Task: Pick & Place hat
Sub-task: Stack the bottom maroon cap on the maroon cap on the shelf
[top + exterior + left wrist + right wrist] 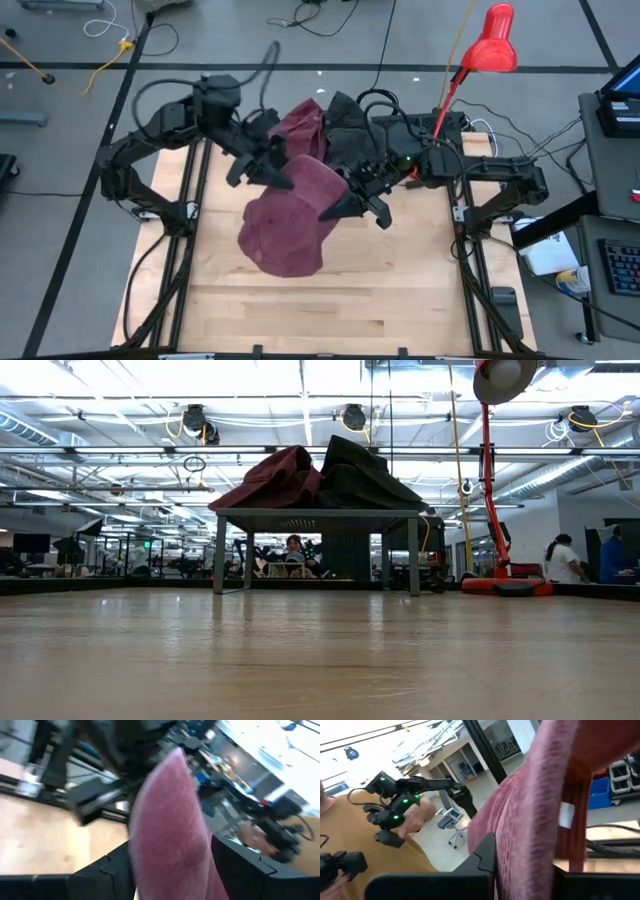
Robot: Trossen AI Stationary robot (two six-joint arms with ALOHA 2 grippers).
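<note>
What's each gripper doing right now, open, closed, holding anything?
Left gripper: jaws apart, the maroon hat between its fingers; a firm hold cannot be told.
Right gripper: closed on the maroon hat's fabric, hat lifted above the table.

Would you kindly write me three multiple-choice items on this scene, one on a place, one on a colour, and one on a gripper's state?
1. Where is the maroon hat that the grippers hold?
A. Held up over the middle of the table
B. Lying flat at the table's near edge
C. On the floor beside the lamp

2. What colour is the desk lamp behind the table?
A. Blue
B. Red
C. White

3. How does the right gripper stand?
A. Wide open and empty
B. Shut on the hat's fabric
C. Out of every view

Answers: 1 A, since the high view shows both arms meeting at the hat above the wooden table. 2 B, its shade is plainly red. 3 B, since the right wrist view shows maroon cloth pinched between its fingers.
</note>
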